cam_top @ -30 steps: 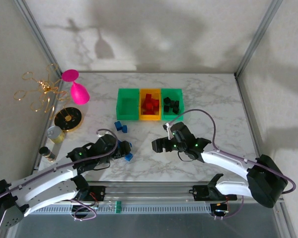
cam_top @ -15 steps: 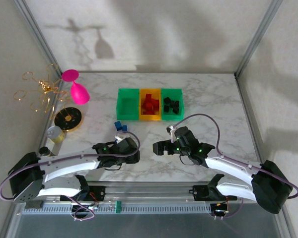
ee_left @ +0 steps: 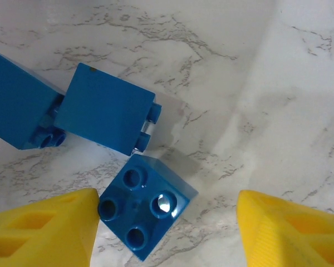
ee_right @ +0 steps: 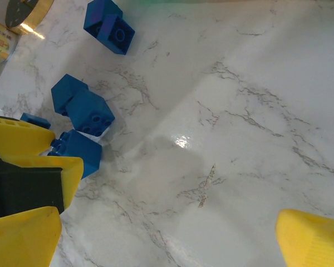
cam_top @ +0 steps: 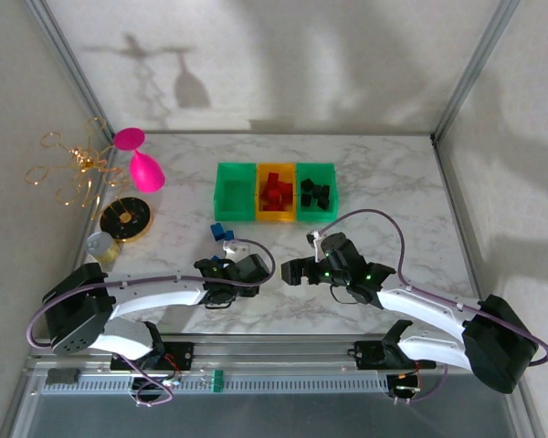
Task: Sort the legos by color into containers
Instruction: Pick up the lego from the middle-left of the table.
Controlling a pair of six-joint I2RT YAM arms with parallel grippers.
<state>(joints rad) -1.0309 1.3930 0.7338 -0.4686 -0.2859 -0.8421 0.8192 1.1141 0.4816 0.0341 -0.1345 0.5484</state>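
Blue four-stud lego [ee_left: 147, 214] toward the marble table's [cam_top: 393, 182] front edge, bracketed by the left gripper [ee_left: 168, 214], jaws spread wide, left finger [ee_left: 72, 222] just touching it, nothing clamped. Likely step: grasping blue. Next: squeezing squarely, then lifting toward the left green bin [cam_top: 236, 193]. Right gripper [ee_right: 170, 222] gaping over bare marble, empty.

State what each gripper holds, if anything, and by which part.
Nothing is held. The left gripper stands open astride a blue brick, not clamping it; the right gripper is open too.
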